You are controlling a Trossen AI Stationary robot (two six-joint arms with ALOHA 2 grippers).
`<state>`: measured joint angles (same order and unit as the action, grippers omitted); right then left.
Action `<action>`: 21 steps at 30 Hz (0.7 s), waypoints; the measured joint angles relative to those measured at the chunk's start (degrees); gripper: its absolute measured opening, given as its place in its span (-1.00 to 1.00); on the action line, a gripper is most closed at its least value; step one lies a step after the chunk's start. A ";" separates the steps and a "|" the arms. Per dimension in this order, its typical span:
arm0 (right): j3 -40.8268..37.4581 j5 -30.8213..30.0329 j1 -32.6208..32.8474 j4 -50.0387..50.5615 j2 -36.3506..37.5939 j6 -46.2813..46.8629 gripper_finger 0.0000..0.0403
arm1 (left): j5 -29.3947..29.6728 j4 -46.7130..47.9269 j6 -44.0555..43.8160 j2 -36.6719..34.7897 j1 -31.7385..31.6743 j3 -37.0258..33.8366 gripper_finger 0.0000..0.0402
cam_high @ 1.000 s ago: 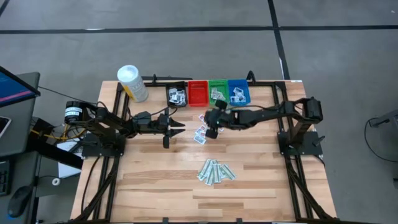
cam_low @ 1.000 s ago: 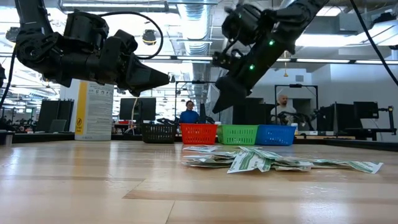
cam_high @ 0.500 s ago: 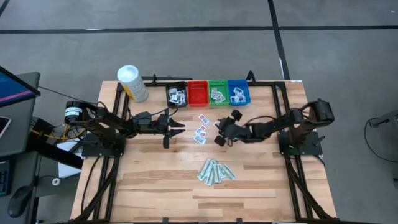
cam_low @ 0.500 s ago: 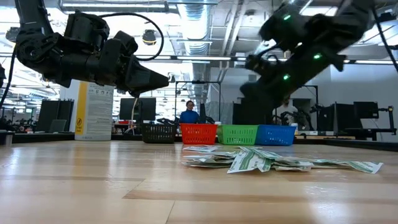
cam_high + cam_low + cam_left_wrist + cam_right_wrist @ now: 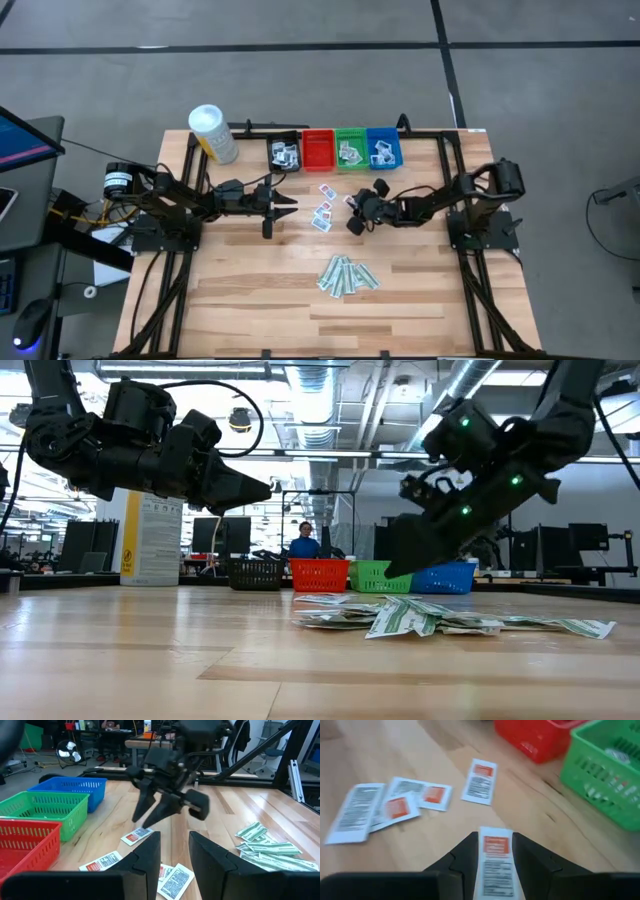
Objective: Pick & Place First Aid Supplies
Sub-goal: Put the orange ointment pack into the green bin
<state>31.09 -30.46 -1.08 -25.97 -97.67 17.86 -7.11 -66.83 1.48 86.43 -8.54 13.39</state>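
Several white packets with red print (image 5: 322, 208) lie flat on the wood below the bins. Pale-green wrapped strips (image 5: 348, 275) lie in a loose pile nearer the near edge. My right gripper (image 5: 495, 839) is open and slants down over one red-print packet (image 5: 495, 857), a finger on either side of it. In the low view it (image 5: 395, 567) hangs just above the table. My left gripper (image 5: 174, 840) is open and waits level above the table, left of the packets (image 5: 288, 207).
Black (image 5: 283, 152), red (image 5: 318, 148), green (image 5: 351, 148) and blue (image 5: 384, 148) bins stand in a row at the far edge; some hold packets. A white canister (image 5: 213, 133) stands at the far left corner. Bare wood spreads left of the strip pile.
My right gripper has drawn back from beside the bins toward the table's right and near side, then come down close to the table over a red-print packet. My left arm has kept still.
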 joint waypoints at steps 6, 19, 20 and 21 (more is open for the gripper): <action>0.00 2.43 -2.14 0.21 -0.28 1.72 -0.42 | -0.01 0.00 0.00 0.00 0.00 0.00 -0.49; 0.00 3.64 -2.56 0.55 -2.57 2.32 0.18 | -0.01 -0.01 0.11 0.00 0.00 0.00 -0.49; -0.06 3.63 -2.61 0.40 -3.30 2.30 0.19 | -0.01 -0.02 0.11 0.00 0.00 0.00 -0.49; -0.02 3.55 -2.73 -0.54 -4.27 2.34 0.20 | -0.01 0.00 0.13 0.00 0.00 0.00 -0.49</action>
<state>31.07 -26.91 -3.81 -26.51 -101.94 20.20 -7.11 -66.83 1.60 86.43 -8.54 13.39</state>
